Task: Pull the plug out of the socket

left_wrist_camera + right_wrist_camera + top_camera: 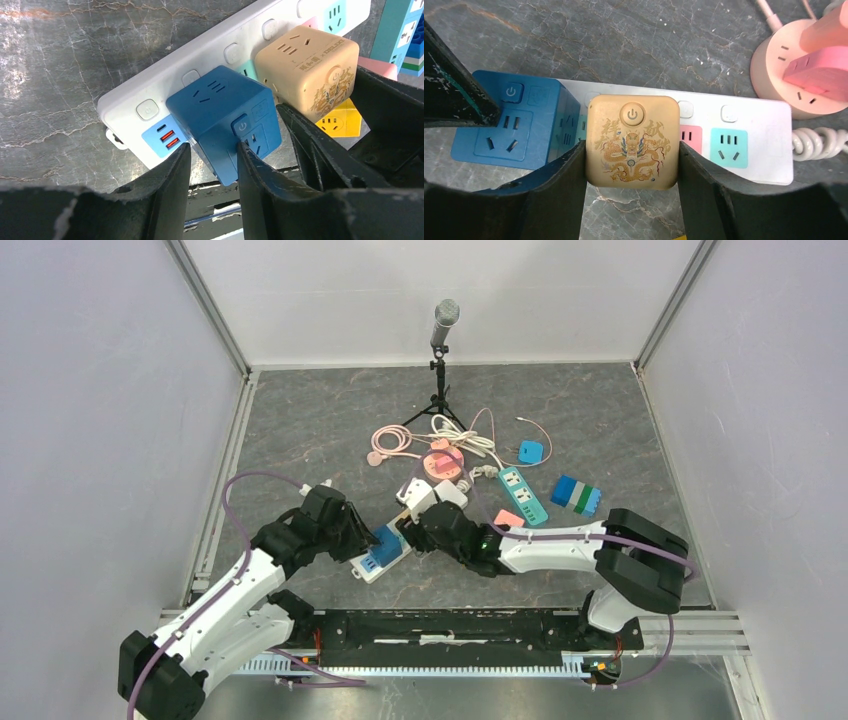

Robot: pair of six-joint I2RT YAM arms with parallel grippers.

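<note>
near edge first: left gripper (pixel 214 150) is closed on the blue cube plug (pixel 220 107), one finger on its left side, the other pressed on the face with the power button, grip low near the cube's bottom corner. just beside it the right gripper (pixel 631 150) is clamped on the tan cube plug (pixel 631 125), fingers flat on both side faces. both cubes sit plugged into the white power strip (pixel 749 160), side by side at its usb end, lying diagonally on the table (pixel 300 420) between the two arms. cannot tell which cube is meant to come off; likely one arm pulls and the other pins the strip through its cube. to do it well: pull straight out along the pin axis, no twisting, hold the other cube firm so the strip doesn't lift with it. the left grip looks shallow, could slip off the corner. the cubes are near each other, so watch for finger clash. further back: pink round socket (pixel 443 464), teal strip (pixel 523 495), microphone (pixel 445 315) at the far wall, not involved.
</note>
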